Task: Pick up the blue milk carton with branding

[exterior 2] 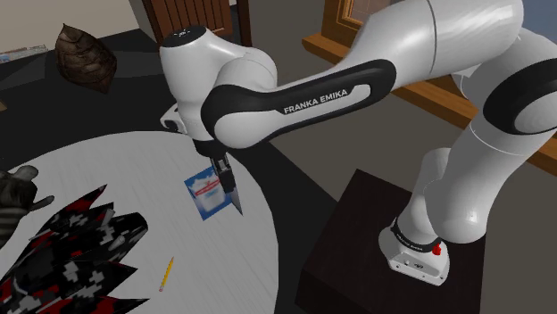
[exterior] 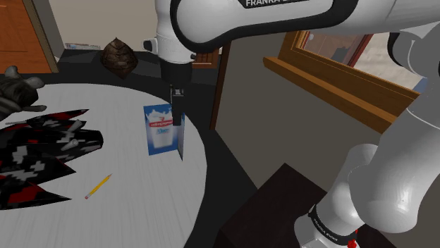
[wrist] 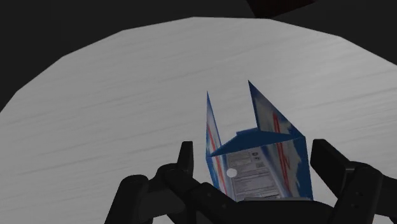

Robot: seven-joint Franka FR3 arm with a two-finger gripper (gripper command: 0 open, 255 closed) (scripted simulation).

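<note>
The blue and white milk carton [exterior: 161, 130] with red and blue branding stands near the edge of the round white table [exterior: 106, 204], on the side toward the shoulder view's right. My gripper [exterior: 176, 134] hangs straight down over the carton, open, one finger on each side. In the wrist view the carton [wrist: 257, 162] sits between the two black fingers [wrist: 185, 159], with a narrow gap on either side. From the second exterior view, the carton [exterior 2: 207, 192] shows under the gripper [exterior 2: 228, 189], and one finger reaches down past its side.
A black, red and white patterned cloth [exterior: 39, 158] covers the table's left part. A yellow pencil [exterior: 99, 186] lies in front of the carton. A dark glove-like object [exterior: 15, 91] lies at the far left. A brown sack [exterior: 118, 56] sits on the floor beyond the table.
</note>
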